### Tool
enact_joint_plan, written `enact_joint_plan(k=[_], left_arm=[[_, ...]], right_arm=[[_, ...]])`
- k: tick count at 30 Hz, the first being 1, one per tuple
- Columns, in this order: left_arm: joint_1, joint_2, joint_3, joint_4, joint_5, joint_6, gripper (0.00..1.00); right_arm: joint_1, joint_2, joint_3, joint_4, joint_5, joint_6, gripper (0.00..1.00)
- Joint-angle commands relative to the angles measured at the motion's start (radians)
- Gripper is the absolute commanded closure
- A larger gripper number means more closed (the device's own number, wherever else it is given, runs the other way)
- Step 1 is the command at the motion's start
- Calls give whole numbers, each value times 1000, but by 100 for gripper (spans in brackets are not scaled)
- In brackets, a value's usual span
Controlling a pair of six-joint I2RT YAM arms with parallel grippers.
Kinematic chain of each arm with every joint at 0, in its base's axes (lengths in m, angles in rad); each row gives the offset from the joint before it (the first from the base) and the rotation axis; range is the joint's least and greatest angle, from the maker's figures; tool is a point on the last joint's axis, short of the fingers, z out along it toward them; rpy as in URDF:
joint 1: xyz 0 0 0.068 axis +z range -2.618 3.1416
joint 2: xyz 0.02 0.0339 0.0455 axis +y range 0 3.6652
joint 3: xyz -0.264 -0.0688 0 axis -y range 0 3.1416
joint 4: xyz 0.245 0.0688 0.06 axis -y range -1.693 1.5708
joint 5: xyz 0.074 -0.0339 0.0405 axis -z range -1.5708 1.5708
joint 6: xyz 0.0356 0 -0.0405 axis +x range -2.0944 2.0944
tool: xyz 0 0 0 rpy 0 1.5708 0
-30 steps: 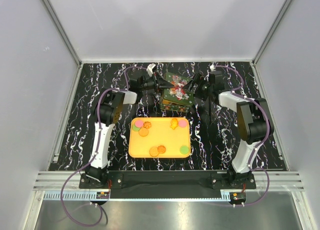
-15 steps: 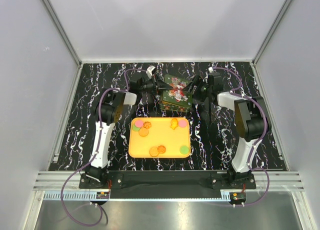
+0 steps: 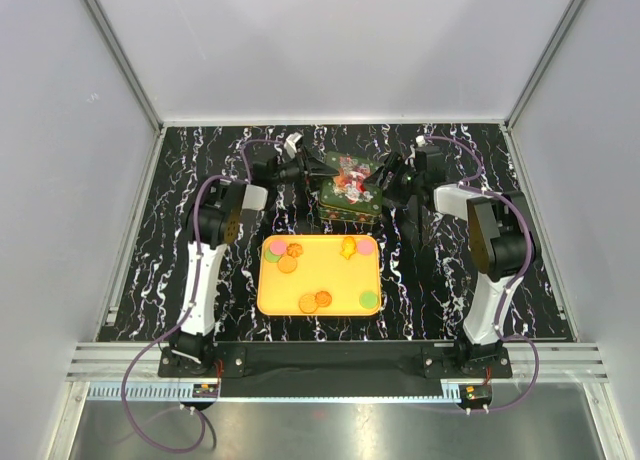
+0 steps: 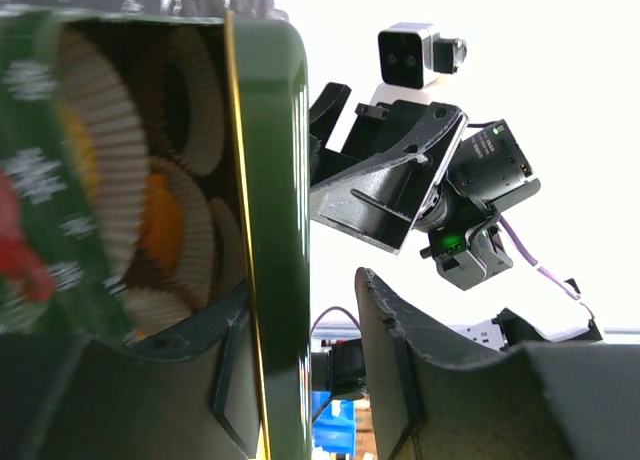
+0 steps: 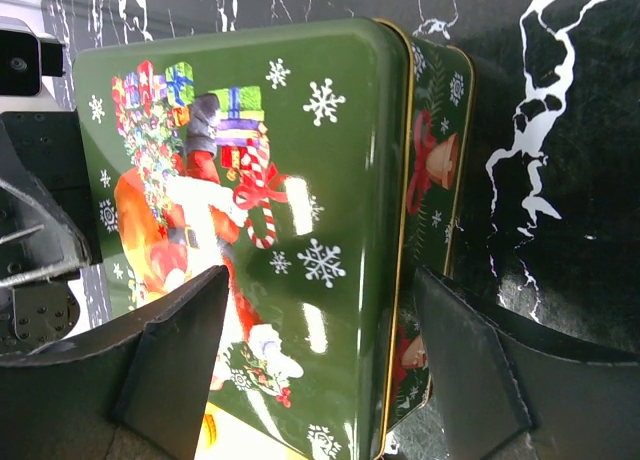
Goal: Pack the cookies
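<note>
The black marbled bench (image 3: pixel 170 180) is carrying a yellow tray (image 3: pixel 268 298) near the arm bases. Just beyond the tray a green Christmas tin (image 3: pixel 350 210) is standing. Its Santa-printed lid (image 5: pixel 250 180) is sitting skewed over the tin, so one decorated side wall of the tin is showing past the lid's rim.

The left gripper (image 4: pixel 300 300) is reaching in from the left with its fingers spread. The lid's gold-lined rim is lying between them, and a gap is showing on one side. The right gripper (image 5: pixel 320 280) is coming at the lid from the opposite side with its fingers wide apart. I cannot tell whether they are touching or gripping it.

Most of the cookies (image 3: pixel 308 303) are lying loose on the tray: orange ones, two pink and two green. Under the lid, white paper cups (image 4: pixel 110 130) are lining the tin, and one cup is holding an orange cookie (image 4: pixel 160 220).
</note>
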Motion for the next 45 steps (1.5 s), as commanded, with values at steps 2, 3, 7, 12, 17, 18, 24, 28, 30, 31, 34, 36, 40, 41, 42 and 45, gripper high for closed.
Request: enact_joint_plan(k=[2, 3, 7, 12, 17, 18, 24, 28, 30, 31, 34, 36, 40, 41, 42, 45], left_arm=[[36, -31, -20, 56, 13, 14, 57], [40, -33, -28, 56, 13, 15, 57], [62, -48, -42, 44, 19, 25, 59], [80, -60, -57, 15, 14, 52, 60], [97, -76, -68, -54, 17, 97, 61], [100, -77, -71, -62, 17, 104, 61], [120, -97, -76, -132, 17, 158, 61], [129, -115, -77, -251, 5, 239, 61], [132, -132, -80, -290, -6, 291, 61], [133, -138, -77, -346, -16, 314, 60], [134, -171, -63, -488, -58, 423, 59], [134, -187, -57, -581, -100, 497, 57], [125, -227, -22, -759, -174, 629, 53], [122, -235, -4, -795, -197, 676, 52], [120, -240, 4, -834, -223, 695, 51], [119, -260, -7, -870, -285, 703, 48]], right_arm=[[8, 12, 14, 28, -13, -4, 19], [8, 12, 15, 26, -13, -4, 19], [8, 18, 12, 31, -13, -4, 20], [9, 23, 12, 32, -15, -5, 20], [8, 22, 20, 18, -9, -14, 20], [8, 22, 23, 17, -9, -13, 20], [12, 22, 41, -9, -1, -27, 21], [22, 20, 58, -47, 26, -45, 21], [28, 17, 66, -58, 37, -53, 21], [29, 18, 69, -64, 40, -54, 21], [32, 20, 83, -90, 49, -63, 21], [35, 22, 94, -103, 62, -73, 21], [46, 29, 120, -155, 88, -91, 21], [46, 31, 124, -162, 94, -102, 21], [49, 32, 133, -172, 109, -103, 21], [54, 34, 141, -184, 126, -116, 21]])
